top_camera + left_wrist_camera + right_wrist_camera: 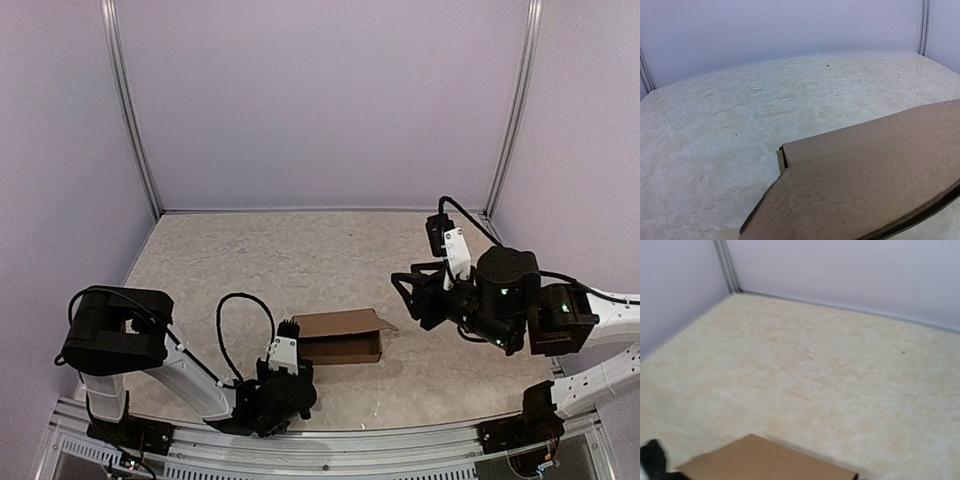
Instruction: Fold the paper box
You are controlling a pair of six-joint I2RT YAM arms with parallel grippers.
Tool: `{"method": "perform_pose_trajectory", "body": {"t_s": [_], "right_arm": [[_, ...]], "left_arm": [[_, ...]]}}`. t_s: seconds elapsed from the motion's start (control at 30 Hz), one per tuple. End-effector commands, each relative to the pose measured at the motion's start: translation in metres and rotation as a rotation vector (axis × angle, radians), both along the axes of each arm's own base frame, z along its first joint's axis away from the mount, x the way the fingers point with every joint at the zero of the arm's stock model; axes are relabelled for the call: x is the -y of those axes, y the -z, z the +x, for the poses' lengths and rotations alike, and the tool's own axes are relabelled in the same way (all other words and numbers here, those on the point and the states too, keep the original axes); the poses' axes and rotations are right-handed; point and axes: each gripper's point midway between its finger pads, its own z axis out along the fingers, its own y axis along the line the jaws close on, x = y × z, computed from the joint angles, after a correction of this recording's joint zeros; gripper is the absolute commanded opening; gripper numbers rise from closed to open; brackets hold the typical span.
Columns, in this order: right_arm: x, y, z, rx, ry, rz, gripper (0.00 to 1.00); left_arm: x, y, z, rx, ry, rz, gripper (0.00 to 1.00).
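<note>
Paper box fills lower right of left wrist view, its whole outline only overhead.

Here's the paper box, plain brown cardboard, unmarked, lying on the table near its front edge, just right of centre. It's half formed: a low oblong shell with its long side running left to right, and the top panel stands slightly raised, showing a dark opening along the near side. A small flap sticks out at the right end. In the left wrist view, a narrow tab peeks out at the panel's corner.
</note>
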Motion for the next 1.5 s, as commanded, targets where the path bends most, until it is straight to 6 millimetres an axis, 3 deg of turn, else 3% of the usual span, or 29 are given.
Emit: {"method": "perform_pose_trajectory", "body": {"t_s": [0.0, 0.13, 0.27, 0.6, 0.73, 0.87, 1.03, 1.17, 1.33, 1.47], "right_arm": [[-0.025, 0.03, 0.015, -0.067, -0.041, -0.148, 0.37], [-0.053, 0.042, 0.029, -0.113, -0.069, -0.17, 0.15], [-0.076, 0.06, 0.044, -0.158, -0.074, -0.183, 0.0], [-0.098, 0.115, 0.073, -0.271, 0.007, -0.163, 0.0], [-0.102, 0.146, 0.076, -0.312, 0.032, -0.185, 0.0], [-0.1, 0.18, 0.076, -0.352, 0.058, -0.213, 0.0], [-0.092, 0.208, 0.073, -0.39, 0.083, -0.251, 0.0], [-0.093, 0.218, 0.073, -0.397, 0.09, -0.241, 0.0], [-0.09, 0.231, 0.073, -0.407, 0.108, -0.246, 0.0], [-0.088, 0.238, 0.074, -0.411, 0.119, -0.248, 0.0]], "left_arm": [[0.001, 0.009, -0.005, 0.007, 0.005, 0.075, 0.0], [0.003, 0.009, -0.006, 0.012, 0.001, 0.085, 0.0], [0.007, 0.008, -0.008, 0.018, 0.003, 0.101, 0.0], [0.01, 0.006, -0.009, 0.03, -0.003, 0.121, 0.0], [0.014, 0.004, -0.009, 0.029, -0.007, 0.132, 0.0], [0.013, 0.002, -0.01, 0.032, -0.017, 0.141, 0.07], [0.014, -0.005, -0.012, 0.029, -0.003, 0.12, 0.22], [0.013, -0.017, -0.014, 0.026, 0.012, 0.087, 0.53], [0.01, -0.034, -0.022, 0.021, 0.034, 0.048, 0.78], [0.006, -0.043, -0.032, 0.007, 0.057, 0.036, 0.91]]}}
